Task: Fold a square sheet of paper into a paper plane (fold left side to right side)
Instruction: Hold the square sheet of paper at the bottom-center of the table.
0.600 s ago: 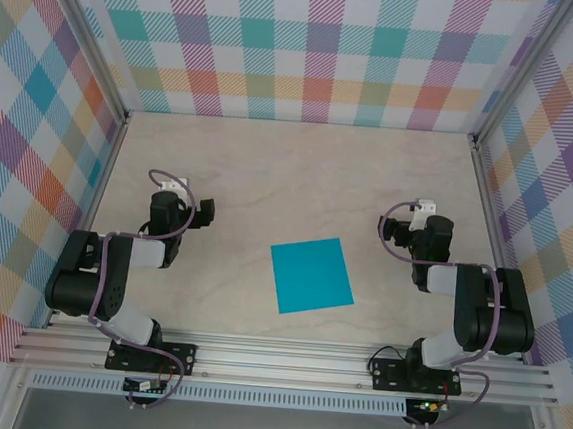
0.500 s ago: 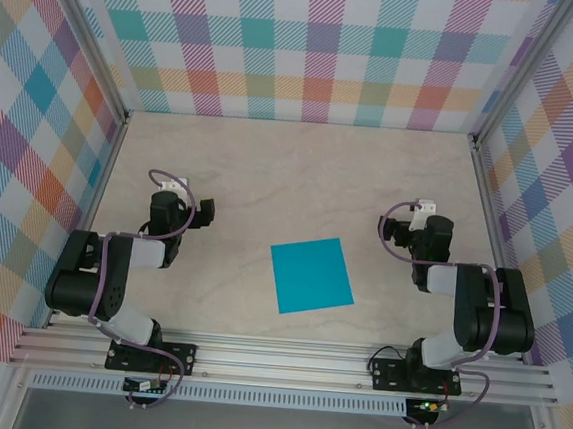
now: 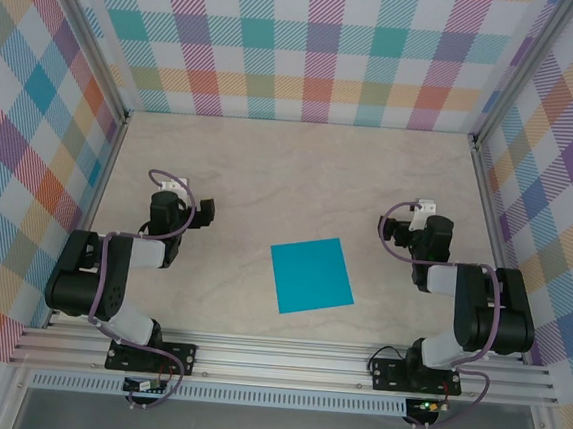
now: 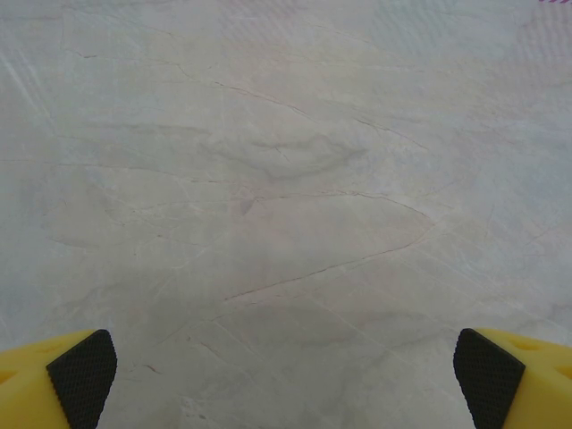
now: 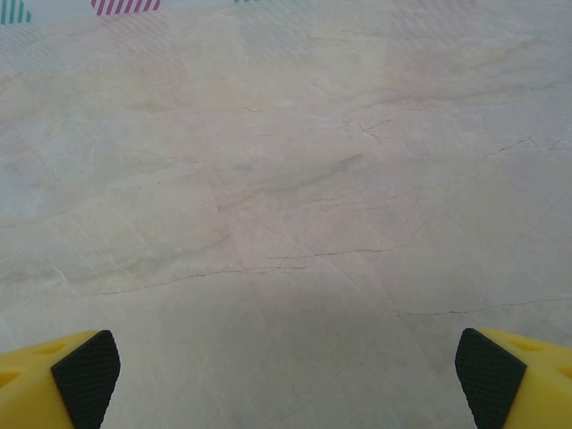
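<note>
While no fold has been made yet, a pale, marble-patterned bench [image 3: 291, 165] stretches out inside walls of pastel plaid, seen from above. Two black robot arms are bolted at its near edge, the left arm [image 3: 111, 269] and the right arm [image 3: 469, 311], each bent back on itself and resting low. Between them, well apart from both, lies the square sheet of paper [image 3: 310, 275], turquoise-blue, flat and unfolded, turned slightly so its edges are not square with the bench. Being square, it has no long axis; the crease for a left-to-right fold would run from its near edge to its far edge. The sheet lies to the right of the left end effector [image 4: 284, 375] and a little closer to the arm bases, with its left edge on that side. It lies to the left of the right end effector [image 5: 286, 375], which looks the nearer of the two. Both end effectors stand wide open and hold nothing, with bare bench between their fingers. From the wrist cameras the yellow fingers are cut off at the bottom corners, leaving the black textured pads [image 4: 82, 375] showing. From above, the fingers are too small to make out.
</note>
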Controlling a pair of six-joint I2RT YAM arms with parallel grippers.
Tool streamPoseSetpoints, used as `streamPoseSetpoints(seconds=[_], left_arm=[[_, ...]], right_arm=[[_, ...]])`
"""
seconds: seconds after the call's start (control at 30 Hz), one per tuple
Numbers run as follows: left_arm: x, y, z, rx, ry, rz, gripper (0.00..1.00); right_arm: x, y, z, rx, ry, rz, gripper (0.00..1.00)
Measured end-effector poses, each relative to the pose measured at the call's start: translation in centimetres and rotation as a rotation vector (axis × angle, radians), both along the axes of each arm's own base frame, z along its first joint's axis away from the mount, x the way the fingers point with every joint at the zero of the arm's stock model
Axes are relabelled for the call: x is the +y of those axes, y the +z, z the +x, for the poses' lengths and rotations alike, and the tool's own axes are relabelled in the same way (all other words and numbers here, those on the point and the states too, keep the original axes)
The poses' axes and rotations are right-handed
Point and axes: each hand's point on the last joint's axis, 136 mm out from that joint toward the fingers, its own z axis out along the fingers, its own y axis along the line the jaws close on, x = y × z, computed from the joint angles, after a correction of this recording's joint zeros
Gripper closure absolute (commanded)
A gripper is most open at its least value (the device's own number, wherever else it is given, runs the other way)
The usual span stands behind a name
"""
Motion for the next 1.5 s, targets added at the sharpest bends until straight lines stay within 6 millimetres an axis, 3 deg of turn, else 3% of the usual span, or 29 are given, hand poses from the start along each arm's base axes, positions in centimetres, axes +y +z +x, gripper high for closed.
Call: streamPoseSetpoints(seconds=[0.27, 0.33, 0.4, 0.47, 0.57, 0.67, 0.87, 1.07, 1.23, 1.33, 1.5], left_arm=[[0.4, 0.0, -0.4, 0.019, 0.02, 0.007, 0.0], [0.4, 1.0, -0.7, 0.036, 0.027, 0.002, 0.0], [0.4, 3.5, -0.7, 0.017, 0.037, -0.023, 0.0], [0.0, 7.5, -0.2, -0.031, 0.04, -0.081, 0.0], [-1.6, 12.6, 0.2, -0.081, 0.01, -0.177, 0.0], [-5.2, 14.2, -0.7, -0.045, -0.085, -0.277, 0.0], [-14.5, 10.7, -6.3, 0.24, -0.333, -0.381, 0.0], [-20.8, 8.9, -11.2, 0.426, -0.496, -0.482, 0.01], [-23.9, 4.5, -13.4, 0.621, -0.533, -0.506, 0.04], [-25.1, 1.9, -14.1, 0.718, -0.532, -0.519, 0.04], [-27.5, -0.4, -15.5, 0.811, -0.569, -0.533, 0.07]], right_arm=[[-0.1, -0.1, 0.0, 0.019, -0.008, 0.001, 0.0], [-0.3, 0.4, 0.3, 0.055, -0.021, -0.001, 0.0], [-0.5, 2.8, 0.8, 0.052, -0.034, 0.004, 0.0], [-0.5, 6.3, 1.1, 0.011, -0.04, 0.023, 0.0], [-0.2, 11.0, 0.0, -0.029, -0.046, 0.07, 0.0], [0.2, 13.0, -2.1, 0.002, -0.05, 0.134, 0.0], [1.4, 11.0, -7.5, 0.213, -0.071, 0.274, 0.0], [2.6, 6.6, -11.9, 0.443, -0.104, 0.389, 0.0], [4.2, 3.4, -14.3, 0.613, -0.099, 0.422, 0.0], [5.6, 2.1, -14.8, 0.688, -0.071, 0.401, 0.0], [8.7, 0.5, -14.2, 0.791, -0.007, 0.305, 0.0]])
